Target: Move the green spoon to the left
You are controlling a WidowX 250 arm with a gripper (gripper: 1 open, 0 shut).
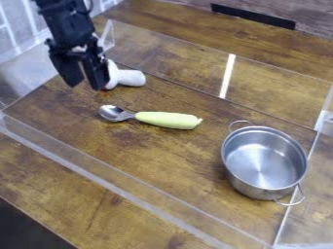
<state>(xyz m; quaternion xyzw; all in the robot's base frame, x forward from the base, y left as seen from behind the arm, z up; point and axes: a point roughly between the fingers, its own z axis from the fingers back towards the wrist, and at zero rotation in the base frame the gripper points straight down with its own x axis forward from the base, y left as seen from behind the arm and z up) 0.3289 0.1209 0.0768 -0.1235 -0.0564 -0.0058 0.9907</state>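
Camera view: the green spoon lies flat mid-desk, its long axis nearly left-right, silver bowl pointing left, handle right. The black pincer hangs up-left of it, fingers parted, holding nothing, hiding part of a mushroom.

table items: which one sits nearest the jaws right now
The toy mushroom, right beside the gripper. The green spoon lies farther toward the camera; the steel pot is farthest.
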